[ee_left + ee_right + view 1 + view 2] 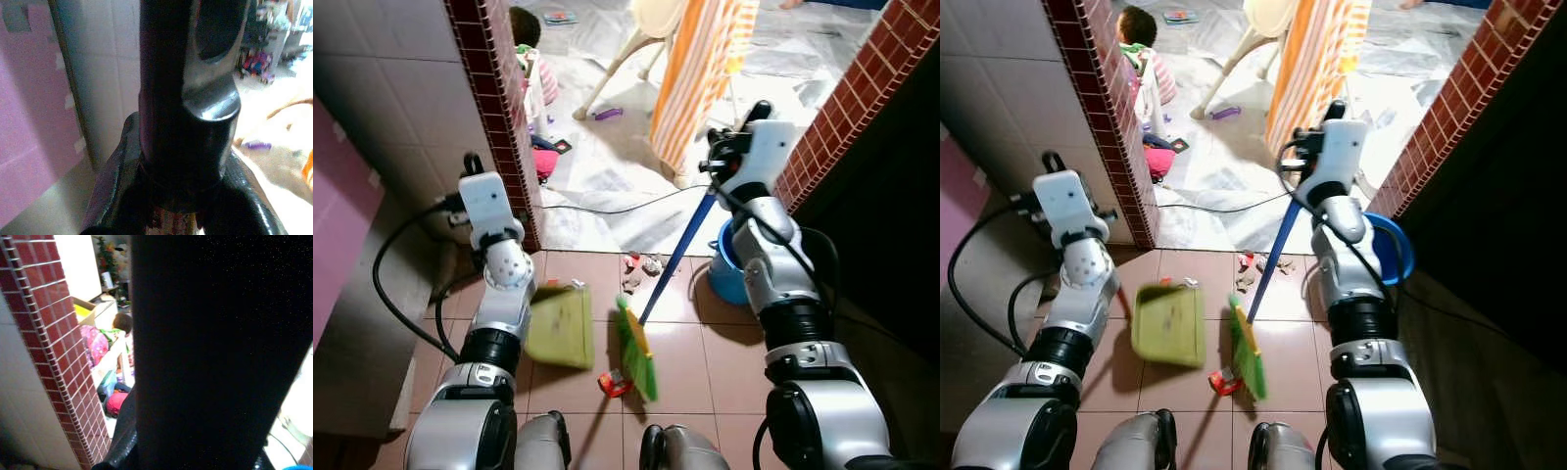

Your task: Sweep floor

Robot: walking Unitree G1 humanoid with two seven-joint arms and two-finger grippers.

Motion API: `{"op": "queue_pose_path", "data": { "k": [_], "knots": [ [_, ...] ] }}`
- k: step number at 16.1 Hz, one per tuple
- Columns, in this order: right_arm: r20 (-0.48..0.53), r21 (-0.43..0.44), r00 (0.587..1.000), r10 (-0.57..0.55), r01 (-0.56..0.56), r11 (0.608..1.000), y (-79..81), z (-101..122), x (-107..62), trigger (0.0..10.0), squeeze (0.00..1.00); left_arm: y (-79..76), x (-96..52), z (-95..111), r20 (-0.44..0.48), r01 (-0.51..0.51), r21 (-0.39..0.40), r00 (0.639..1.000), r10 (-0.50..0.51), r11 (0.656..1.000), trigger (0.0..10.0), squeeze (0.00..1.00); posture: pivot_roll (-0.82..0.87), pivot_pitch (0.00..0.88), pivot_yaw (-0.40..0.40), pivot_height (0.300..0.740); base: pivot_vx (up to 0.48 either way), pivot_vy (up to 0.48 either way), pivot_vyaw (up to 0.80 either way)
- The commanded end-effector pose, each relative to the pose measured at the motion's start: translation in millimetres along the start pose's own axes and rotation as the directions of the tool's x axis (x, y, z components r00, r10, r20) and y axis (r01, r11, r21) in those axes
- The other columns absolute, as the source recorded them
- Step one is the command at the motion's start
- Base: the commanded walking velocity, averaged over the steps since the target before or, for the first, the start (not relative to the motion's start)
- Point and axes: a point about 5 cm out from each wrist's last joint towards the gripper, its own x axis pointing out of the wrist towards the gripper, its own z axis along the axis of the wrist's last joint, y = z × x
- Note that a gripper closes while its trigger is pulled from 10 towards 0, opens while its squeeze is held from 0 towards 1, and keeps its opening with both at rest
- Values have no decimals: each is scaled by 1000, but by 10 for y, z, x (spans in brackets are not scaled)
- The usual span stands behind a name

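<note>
while the robot stands on the terracotta tile floor (705,362) at a doorway, its right gripper (717,168) is raised with the jaws clamped on the upper end of the broom's blue handle (677,253). below and inward of those jaws the handle slopes down to the green broom head (637,351), which rests on the tiles. a small red scrap (613,384) lies just beside the bristles, and a little heap of debris (641,266) lies farther out near the threshold. the left gripper (470,166) is raised near the red brick pillar (499,108); its jaws are closed around a dark handle (166,98). below it a yellow-green dustpan (560,326) sits over the tiles, near the broom head. a blue bucket (729,274) stands under the right arm. beyond the doorway a small child (1141,44) sits among toys on a pale floor.
</note>
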Motion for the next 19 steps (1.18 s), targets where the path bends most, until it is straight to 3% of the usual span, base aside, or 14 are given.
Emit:
{"op": "queue_pose_path", "data": {
  "k": [1, 7, 10, 12, 15, 17, 19],
  "knots": [
    [64, -29, 998, -6, 8, 1000, -21, 133, 6, 10000, 0, -64, 66, 215, 89, 39, -3, 995, -39, 999, 10000, 0, -9, 101, -57, 740, 0, 0, 0],
    [26, -111, 998, -63, 65, 992, -145, 68, -15, 10000, 0, 33, -126, -133, -92, 178, 125, 982, -167, 976, 10000, 0, -7, 104, -53, 740, 0, 0, 0],
    [-16, -140, 998, -66, 64, 988, -199, 21, -6, 10000, 0, -49, -228, -165, -145, 344, 77, 933, -331, 936, 10000, 0, -5, 105, -54, 740, 0, 0, 0],
    [-64, -147, 995, -71, 61, 987, -200, -46, 2, 10000, 0, -188, -345, -261, -223, 464, 49, 868, -443, 884, 10000, 0, -2, 107, -57, 740, 0, 0, 0],
    [-132, -136, 989, -60, 42, 990, -166, -147, -7, 10000, 0, -281, -397, -379, -306, 466, 35, 847, -434, 884, 10000, 0, -4, 110, -59, 740, 0, 0, 0],
    [-213, -86, 976, -50, 32, 996, -143, -258, -13, 10000, 0, -397, -465, -466, -370, 492, 8, 810, -454, 871, 10000, 0, -8, 111, -58, 740, 0, 0, 0],
    [-286, -35, 957, -52, 44, 998, -139, -338, -11, 10000, 0, -482, -504, -517, -409, 472, -19, 801, -437, 881, 10000, 0, -13, 113, -56, 740, 0, 0, 0]
  ]
}}
